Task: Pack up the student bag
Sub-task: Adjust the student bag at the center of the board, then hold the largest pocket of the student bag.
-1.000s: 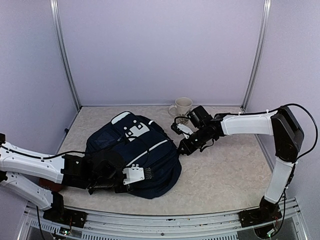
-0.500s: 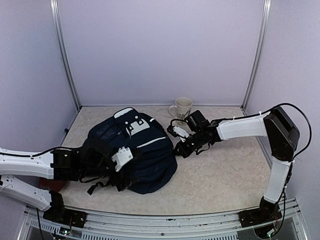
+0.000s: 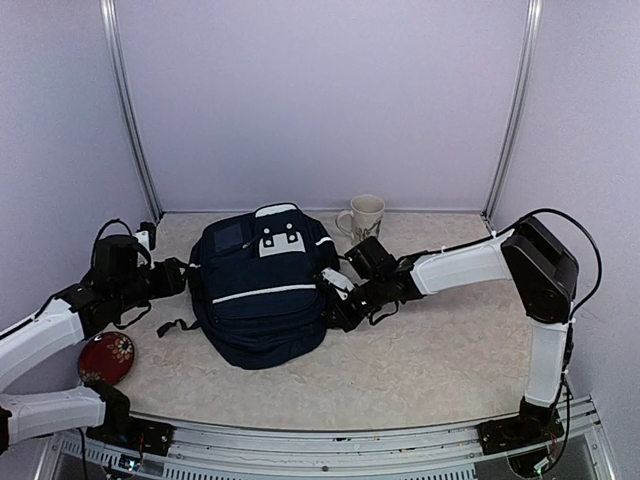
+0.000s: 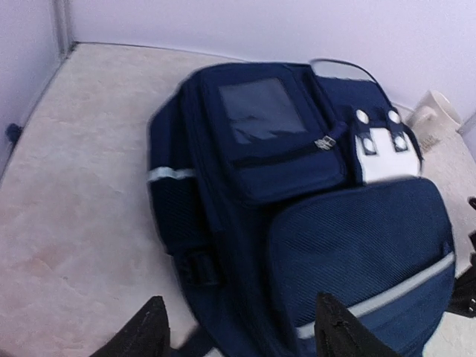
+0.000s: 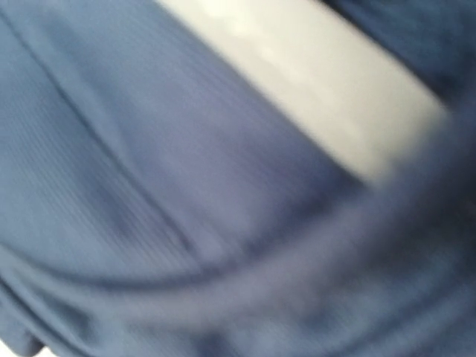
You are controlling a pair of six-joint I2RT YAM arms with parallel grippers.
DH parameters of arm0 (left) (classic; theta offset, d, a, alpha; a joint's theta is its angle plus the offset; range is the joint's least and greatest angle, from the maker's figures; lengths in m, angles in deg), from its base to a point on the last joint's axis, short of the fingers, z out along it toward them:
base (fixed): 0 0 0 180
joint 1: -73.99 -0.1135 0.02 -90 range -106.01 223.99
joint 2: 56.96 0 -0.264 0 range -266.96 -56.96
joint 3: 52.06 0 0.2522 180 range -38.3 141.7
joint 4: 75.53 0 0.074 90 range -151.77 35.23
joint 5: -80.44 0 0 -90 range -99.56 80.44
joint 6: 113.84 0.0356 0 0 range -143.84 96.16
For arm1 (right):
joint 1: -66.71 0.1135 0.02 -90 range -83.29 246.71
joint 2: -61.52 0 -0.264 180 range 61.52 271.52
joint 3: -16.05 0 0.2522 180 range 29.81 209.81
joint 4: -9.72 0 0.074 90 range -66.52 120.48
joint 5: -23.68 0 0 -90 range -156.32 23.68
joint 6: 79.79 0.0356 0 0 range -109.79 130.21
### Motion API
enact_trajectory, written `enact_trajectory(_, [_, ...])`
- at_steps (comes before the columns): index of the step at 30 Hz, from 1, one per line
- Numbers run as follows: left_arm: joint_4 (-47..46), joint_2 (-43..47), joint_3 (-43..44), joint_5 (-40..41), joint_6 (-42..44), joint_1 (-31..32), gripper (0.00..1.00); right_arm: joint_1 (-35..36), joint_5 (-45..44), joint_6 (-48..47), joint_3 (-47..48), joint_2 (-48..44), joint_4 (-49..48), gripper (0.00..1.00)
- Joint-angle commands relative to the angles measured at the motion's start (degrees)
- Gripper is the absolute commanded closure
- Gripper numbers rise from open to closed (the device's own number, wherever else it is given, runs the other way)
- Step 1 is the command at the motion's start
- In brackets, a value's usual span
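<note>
Navy bag (image 3: 262,290), left tool (image 3: 174,277) now apart

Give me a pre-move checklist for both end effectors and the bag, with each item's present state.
1. Left end effector free of the student bag: ok. It is open, empty and off the bag's left side.
2. Right end effector gripping the bag: cannot tell. It is shut against the right edge, and its wrist view shows only blurred fabric.
3. Bag lying flat on the table: ok.
4. A compartment open for packing: not ok. None shows open, and the front pocket zip looks closed.
5. Mug apart from the bag: ok. It stands behind the bag's right corner.
</note>
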Motion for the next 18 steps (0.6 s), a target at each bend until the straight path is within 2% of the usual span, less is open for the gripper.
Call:
enact_trajectory(1, [-6.9, 0.5, 0.6, -2.4, 9.3, 14.0, 0.41, 4.0, 7.1, 2.5, 3.8, 2.2, -0.9, 1.0])
enact_trajectory(4, [-11.1, -0.4, 0.0, 2.5, 22.4, 29.0, 0.39, 5.2, 10.4, 4.8, 4.9, 2.5, -3.6, 1.0])
enact_trajectory(7, [-11.5, -4.6, -0.5, 4.3, 33.1, 38.8, 0.38, 6.9, 11.3, 5.6, 6.9, 2.8, -3.9, 1.0])
enact_trajectory(10, [-8.6, -11.3, 0.7, 6.7, 38.8, 43.0, 0.43, 8.0, 11.7, 6.0, 8.1, 2.9, -3.4, 1.0])
enact_trajectory(13, [-5.6, -18.4, 2.9, 12.1, 42.7, 45.0, 0.55, 8.4, 12.6, 6.3, 8.6, 2.9, -2.9, 1.0])
enact_trajectory(16, [-9.2, -22.7, 2.6, 18.7, 46.6, 45.1, 0.64, 8.3, 11.2, 6.5, 7.8, 2.2, -2.6, 1.0])
enact_trajectory(18, [-11.1, -23.9, 2.3, 19.9, 48.7, 44.8, 0.65, 8.3, 11.1, 6.6, 7.3, 1.9, -2.7, 1.0])
